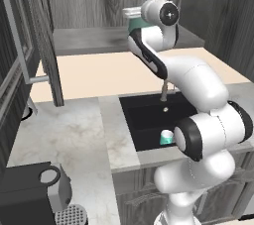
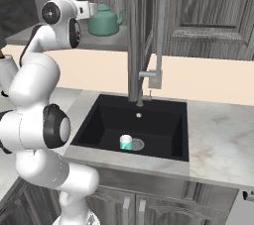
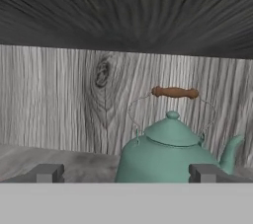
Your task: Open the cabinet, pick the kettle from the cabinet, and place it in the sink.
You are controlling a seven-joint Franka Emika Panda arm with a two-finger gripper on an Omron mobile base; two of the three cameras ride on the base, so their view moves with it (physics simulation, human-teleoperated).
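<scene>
Inside the large dark grey wood-grain cabinet, whose door already stands swung open, the teal green round kettle with a thin wire bail and a brown wooden grip sits on the grey shelf, close before the back wall. The two-finger gripper hovers in front of the kettle, its jaws spread wide, one dark tip on each side of the kettle's body, and they hold nothing. From the kettle, the black rectangular sink lies lower and nearer to the robot base, with a small white and teal cup beside its drain.

I judge the risk is a bad grasp: the kettle's body is wide and round, so the fingers could slip or push it against the back wall. The slim grey metal faucet stands between the kettle and the sink, so the carried kettle may strike it, or land on the cup.
</scene>
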